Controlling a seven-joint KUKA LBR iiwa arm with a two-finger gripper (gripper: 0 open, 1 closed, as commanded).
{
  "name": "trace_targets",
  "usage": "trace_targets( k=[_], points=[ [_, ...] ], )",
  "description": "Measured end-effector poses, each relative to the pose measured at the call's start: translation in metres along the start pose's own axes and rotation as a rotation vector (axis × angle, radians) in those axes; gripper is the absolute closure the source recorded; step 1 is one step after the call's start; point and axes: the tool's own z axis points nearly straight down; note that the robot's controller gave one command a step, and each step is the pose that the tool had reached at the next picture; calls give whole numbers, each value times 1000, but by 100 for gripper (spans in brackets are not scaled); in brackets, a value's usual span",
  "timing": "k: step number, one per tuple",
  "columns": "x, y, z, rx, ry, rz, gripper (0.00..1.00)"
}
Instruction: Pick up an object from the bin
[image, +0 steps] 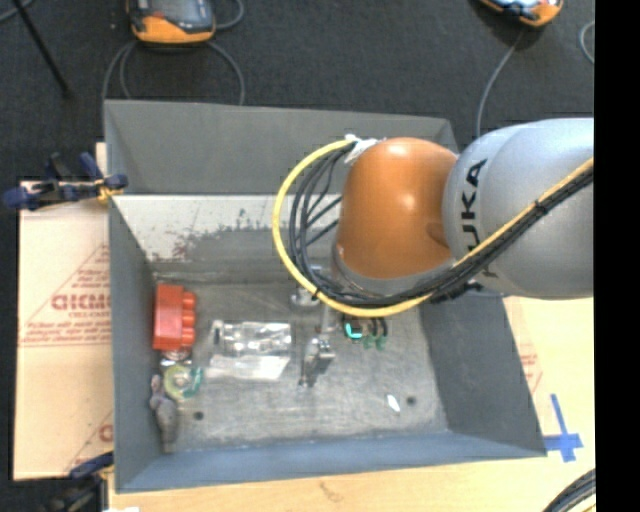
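Note:
My gripper (312, 368) is low over the bin floor near the middle, under the arm's orange cover. Its tip stands just right of a clear crumpled plastic packet (248, 346) lying flat on the floor, close to the packet's right edge; whether they touch I cannot tell. A red ridged block (174, 317) lies further left, against the left wall. Nothing shows held in the gripper.
A small green and yellow roll (182, 381) and a grey piece (163, 415) sit in the front left corner. A small green thing (374, 338) lies just right of the gripper, and a white scrap (394, 403) rests on the floor toward the front right.

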Motion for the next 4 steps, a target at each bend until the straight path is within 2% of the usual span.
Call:
trace_targets(
  k=[1, 2, 3, 4],
  points=[
    [-40, 22, 134, 2, -15, -126, 0],
    [-37, 50, 105, -3, -11, -6, 0],
    [-33, 25, 106, 0, -5, 27, 0],
    [-40, 28, 133, -3, -10, 39, 0]
  ],
)
